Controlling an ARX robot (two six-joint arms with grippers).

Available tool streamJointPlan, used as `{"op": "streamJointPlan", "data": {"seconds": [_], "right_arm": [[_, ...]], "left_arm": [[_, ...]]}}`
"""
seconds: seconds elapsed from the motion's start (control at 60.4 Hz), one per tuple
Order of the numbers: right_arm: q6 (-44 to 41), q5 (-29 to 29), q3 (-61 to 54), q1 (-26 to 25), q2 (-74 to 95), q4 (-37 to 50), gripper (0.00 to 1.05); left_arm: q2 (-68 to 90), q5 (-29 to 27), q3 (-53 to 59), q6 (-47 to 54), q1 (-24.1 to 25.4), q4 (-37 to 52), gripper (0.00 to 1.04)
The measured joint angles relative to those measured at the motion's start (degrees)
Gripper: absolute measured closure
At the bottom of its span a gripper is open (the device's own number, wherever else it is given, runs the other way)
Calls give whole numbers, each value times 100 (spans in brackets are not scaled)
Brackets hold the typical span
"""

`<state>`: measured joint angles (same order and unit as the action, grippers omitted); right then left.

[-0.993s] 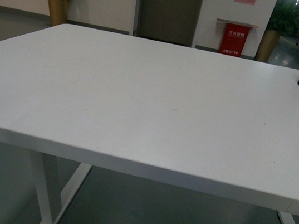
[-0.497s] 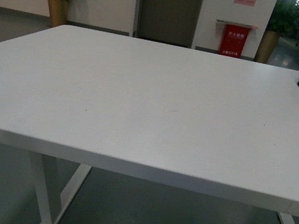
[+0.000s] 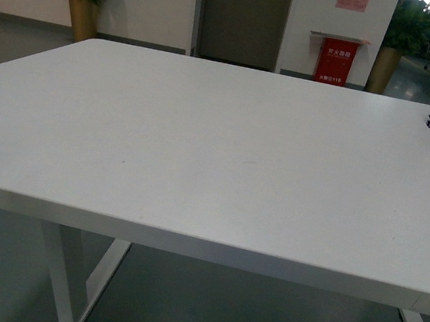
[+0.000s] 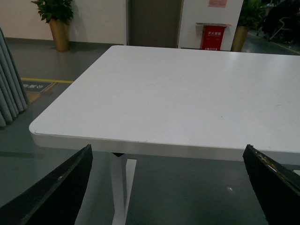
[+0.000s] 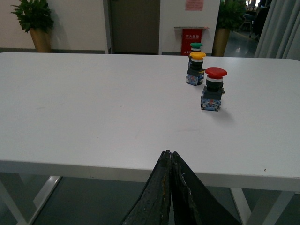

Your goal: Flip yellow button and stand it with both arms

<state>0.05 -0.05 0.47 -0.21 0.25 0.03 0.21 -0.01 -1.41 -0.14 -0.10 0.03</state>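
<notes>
The white bench (image 4: 187, 93) fills the middle and right of the frame, its rounded corner at left. The left gripper (image 4: 171, 187) has black fingers (image 4: 61, 192) spread wide in the lower corners. A potted plant (image 4: 56, 21) stands at upper left.

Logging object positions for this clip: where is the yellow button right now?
The yellow button stands upright on the white table, far right in the front view, between the green-capped switch behind it and the red-capped switch in front.
</notes>
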Motion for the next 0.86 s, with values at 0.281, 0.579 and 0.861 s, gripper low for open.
{"op": "streamJointPlan", "data": {"seconds": [0.281, 0.579, 0.861], "right_arm": [[-4, 0, 0, 0, 0, 0, 60], [-4, 0, 0, 0, 0, 0, 12], [-2, -2, 0, 0, 0, 0, 7]], "left_arm": [[0, 0, 0, 0, 0, 0, 6], [0, 0, 0, 0, 0, 0, 6], [0, 0, 0, 0, 0, 0, 6]]}}
